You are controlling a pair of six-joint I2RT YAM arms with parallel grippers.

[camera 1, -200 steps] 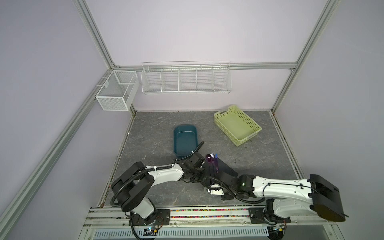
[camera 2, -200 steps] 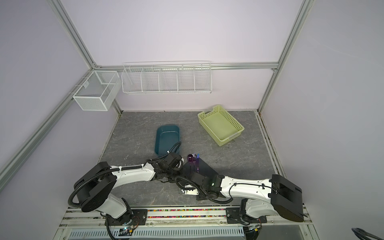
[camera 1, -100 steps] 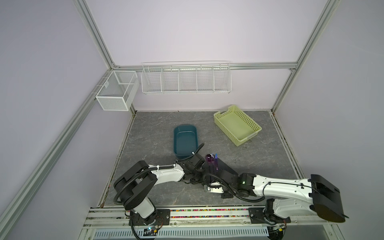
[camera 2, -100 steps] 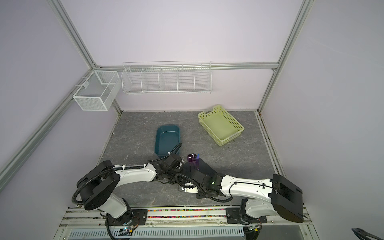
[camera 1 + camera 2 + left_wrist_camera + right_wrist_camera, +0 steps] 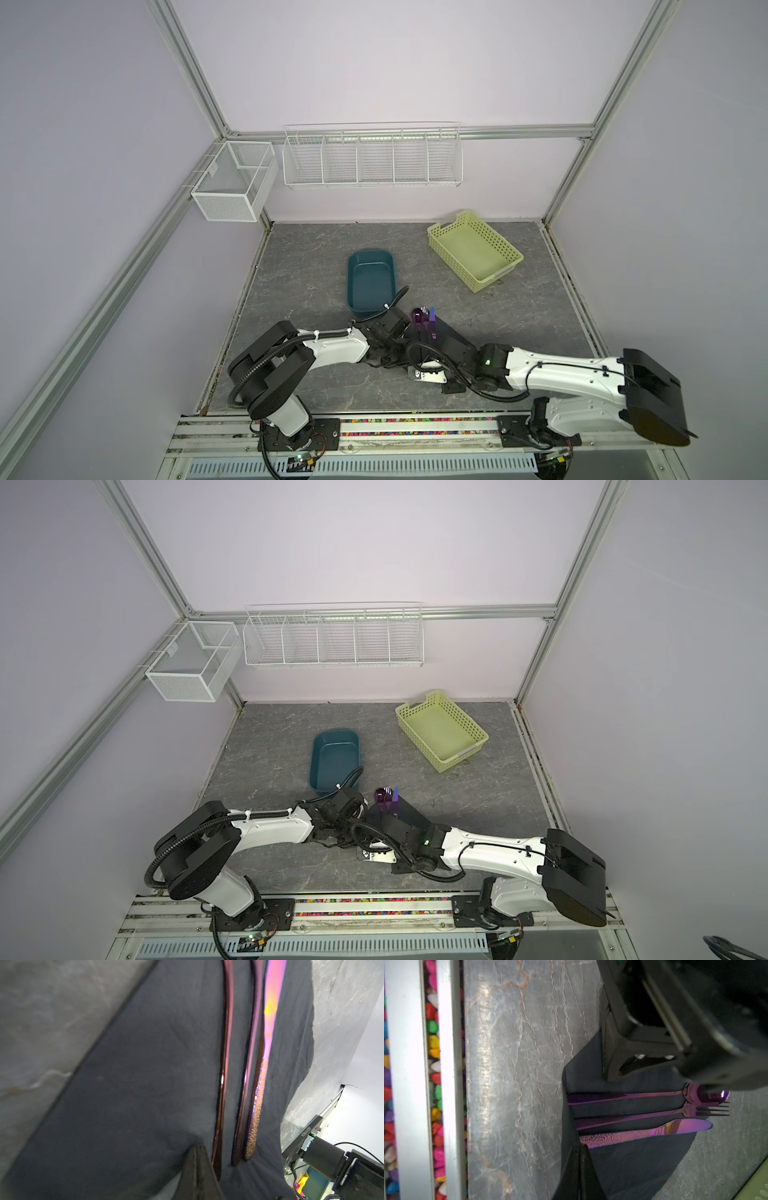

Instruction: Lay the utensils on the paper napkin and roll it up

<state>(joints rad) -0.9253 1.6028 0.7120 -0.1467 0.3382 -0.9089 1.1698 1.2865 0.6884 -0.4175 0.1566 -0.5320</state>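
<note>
The utensils lie side by side on the black paper napkin (image 5: 633,1159): spoon (image 5: 633,1096), fork (image 5: 633,1116) and knife (image 5: 654,1130), with their purple heads (image 5: 424,321) past its far corner. The napkin's near edge stands up in a fold at the handle ends. My right gripper (image 5: 579,1147) is shut on that fold beside the knife handle. In the left wrist view my left gripper (image 5: 197,1148) is shut on puckered napkin (image 5: 135,1084) next to the spoon handle (image 5: 225,1043). Both arms meet low over the napkin (image 5: 409,812) in both top views, hiding most of it.
A teal tub (image 5: 350,282) stands just behind the left arm. At the back right is a pale green perforated basket (image 5: 446,253). White wire racks (image 5: 372,160) and a mesh box (image 5: 232,187) hang on the walls. The front rail (image 5: 411,1084) runs close by.
The left arm's elbow has shifted slightly to the right. Both grippers stay shut at the utensils' handle ends.
</note>
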